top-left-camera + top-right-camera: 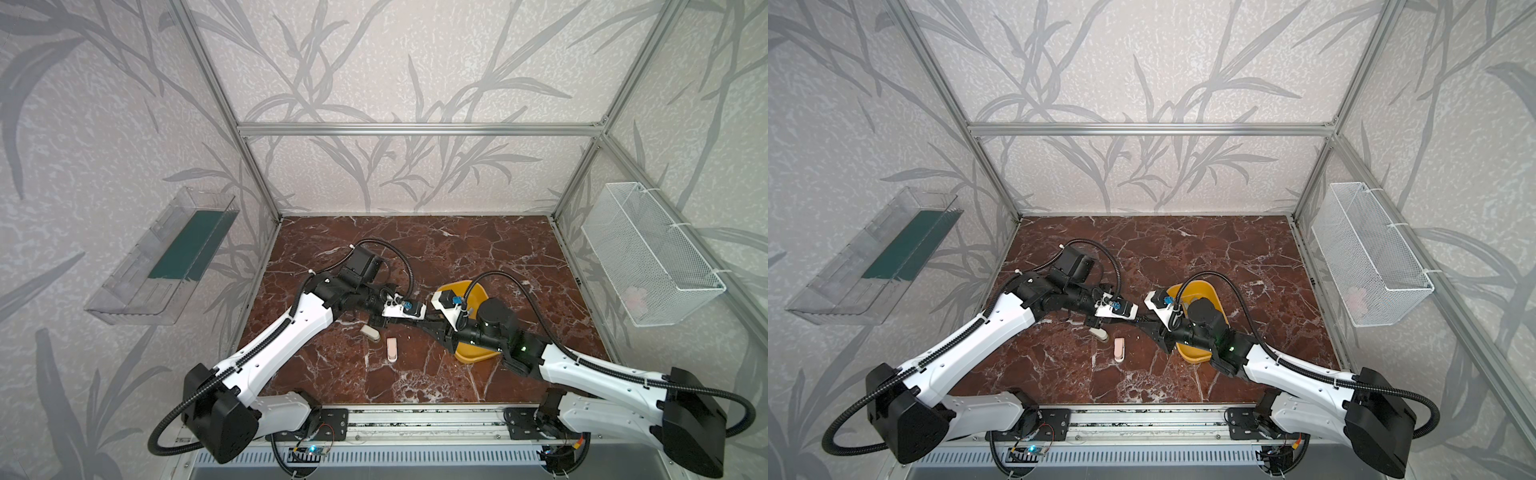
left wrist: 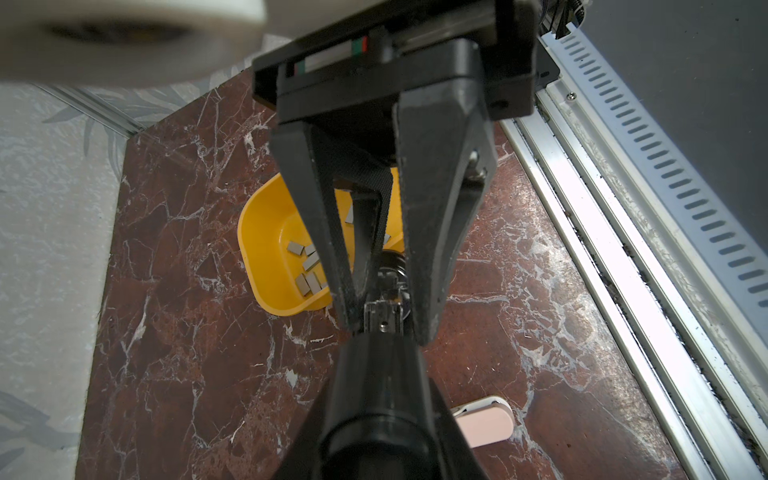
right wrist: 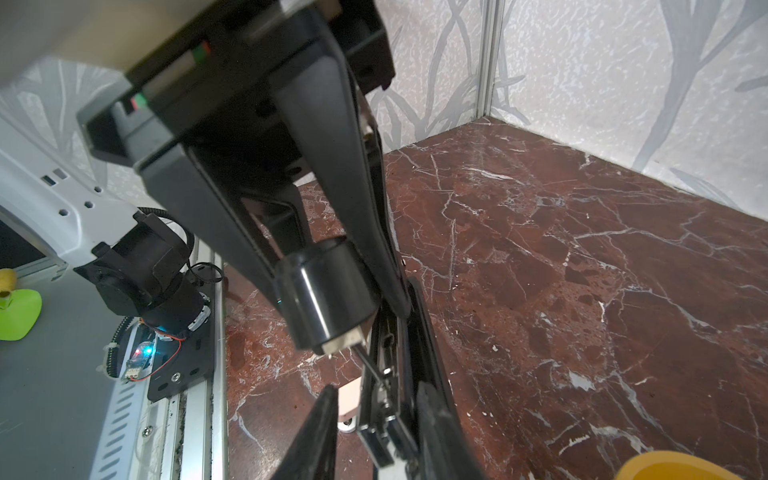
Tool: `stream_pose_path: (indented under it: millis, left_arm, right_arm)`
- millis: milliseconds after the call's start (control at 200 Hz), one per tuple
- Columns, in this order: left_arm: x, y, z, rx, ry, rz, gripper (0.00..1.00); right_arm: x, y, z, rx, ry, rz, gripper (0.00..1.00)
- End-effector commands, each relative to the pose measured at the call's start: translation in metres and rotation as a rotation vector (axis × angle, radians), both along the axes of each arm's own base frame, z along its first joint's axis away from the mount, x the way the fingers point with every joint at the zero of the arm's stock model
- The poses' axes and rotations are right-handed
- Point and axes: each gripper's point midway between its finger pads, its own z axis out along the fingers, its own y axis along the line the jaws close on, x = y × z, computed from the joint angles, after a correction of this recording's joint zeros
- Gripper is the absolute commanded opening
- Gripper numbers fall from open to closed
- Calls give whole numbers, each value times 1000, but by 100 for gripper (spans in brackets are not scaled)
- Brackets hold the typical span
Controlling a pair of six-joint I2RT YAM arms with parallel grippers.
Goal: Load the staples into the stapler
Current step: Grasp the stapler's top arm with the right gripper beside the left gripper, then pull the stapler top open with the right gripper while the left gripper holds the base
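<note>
Brown marble tabletop [image 1: 457, 249] carries your work. The staples [image 2: 307, 266] lie loose in the yellow tray [image 2: 266, 232], right of centre. Just left of it the black stapler [image 2: 374, 386] hangs between your arms, with the left gripper [image 2: 382, 328] pinching its metal rail and the right gripper [image 3: 345, 303] still part open around its rounded top, probably to hinge it open. A pink stapler [image 1: 392, 349] and a beige stapler [image 1: 370, 332] lie nearer, unused.

The left arm [image 1: 286, 336] and right arm [image 1: 582, 370] reach inward and low, claws meeting tip to tip. The left claw [image 2: 384, 328] pinches the metal end of the black stapler [image 2: 374, 399]; the right claw [image 3: 336, 301] is still part open around its rounded end.
</note>
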Motion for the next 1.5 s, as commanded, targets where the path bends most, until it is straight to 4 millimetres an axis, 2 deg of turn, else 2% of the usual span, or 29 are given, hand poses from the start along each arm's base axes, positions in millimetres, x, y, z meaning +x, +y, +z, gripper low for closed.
stream_pose_path:
  millis: [0, 105, 235, 585, 1100, 1175, 1305, 1495]
  left_arm:
    - [-6, -5, 38, -102, -70, -56, 0]
    - [-9, -4, 40, -110, -67, -63, 0]
    - [-10, -3, 42, -117, -60, -66, 0]
    - [-16, 1, 52, -154, -44, -82, 0]
    - [-12, 11, 66, -209, -62, -61, 0]
    - [-13, 11, 67, -215, -60, -65, 0]
    - [-14, 12, 69, -226, -59, -69, 0]
    - [-11, 16, 75, -253, -54, -57, 0]
  right_arm:
    - [-3, 8, 7, -11, -23, 29, 30]
    - [-1, 11, 2, -37, -25, 22, 25]
    - [-1, 14, -3, -63, -24, 23, 25]
    - [-2, 23, -16, -136, -42, 32, 29]
    - [-2, 27, -24, -188, -68, 32, 34]
    - [-2, 28, -26, -199, -70, 33, 30]
    - [-2, 28, -28, -210, -75, 28, 16]
    - [-2, 29, -28, -205, -75, 30, 3]
